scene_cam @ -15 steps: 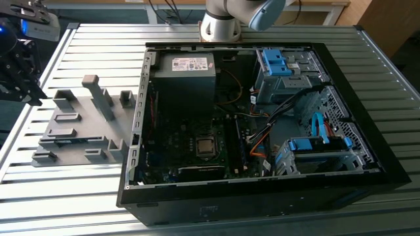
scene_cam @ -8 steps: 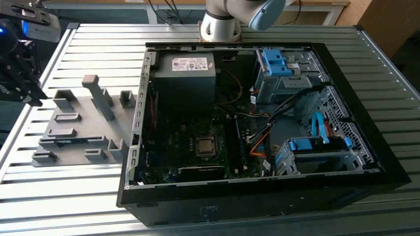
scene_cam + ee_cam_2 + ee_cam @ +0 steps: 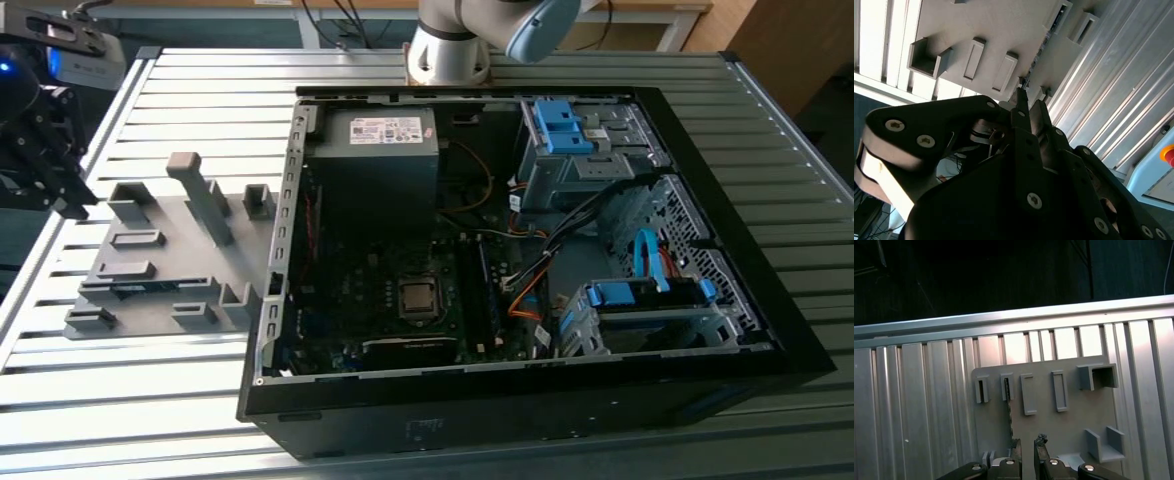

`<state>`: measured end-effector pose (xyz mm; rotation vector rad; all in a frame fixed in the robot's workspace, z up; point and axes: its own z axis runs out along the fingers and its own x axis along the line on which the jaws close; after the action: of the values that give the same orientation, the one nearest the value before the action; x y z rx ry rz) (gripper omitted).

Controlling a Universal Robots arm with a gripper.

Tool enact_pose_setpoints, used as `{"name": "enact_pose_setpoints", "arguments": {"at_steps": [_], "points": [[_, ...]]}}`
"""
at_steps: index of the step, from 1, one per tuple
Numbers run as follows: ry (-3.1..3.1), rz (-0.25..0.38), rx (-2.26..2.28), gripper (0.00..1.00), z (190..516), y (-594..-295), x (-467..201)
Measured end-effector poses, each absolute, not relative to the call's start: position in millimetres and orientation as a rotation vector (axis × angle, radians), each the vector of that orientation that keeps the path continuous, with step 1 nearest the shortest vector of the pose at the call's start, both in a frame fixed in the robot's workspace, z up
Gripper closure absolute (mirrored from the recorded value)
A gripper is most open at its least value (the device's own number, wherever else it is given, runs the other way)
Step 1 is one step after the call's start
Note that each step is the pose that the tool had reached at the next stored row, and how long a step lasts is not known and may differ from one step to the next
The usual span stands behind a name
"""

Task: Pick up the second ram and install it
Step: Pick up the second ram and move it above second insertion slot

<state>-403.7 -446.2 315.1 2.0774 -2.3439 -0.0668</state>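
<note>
"Had the pincer got hold of anything?"

"No. Its fingertips stood a narrow gap apart, empty, over the grey holder beside the computer case. The ram strip sat edge-on in that holder, a thin sliver with its chips hard to make out."

I count one open computer case, one grey holder plate, one ram strip slotted in it, two blue drive brackets, and my two fingertips.
</note>
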Motion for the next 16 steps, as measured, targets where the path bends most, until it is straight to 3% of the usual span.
{"name": "enact_pose_setpoints", "arguments": {"at_steps": [16], "points": [[-2.324,-0.067,2.098,0.75,302,-449,-404]]}}
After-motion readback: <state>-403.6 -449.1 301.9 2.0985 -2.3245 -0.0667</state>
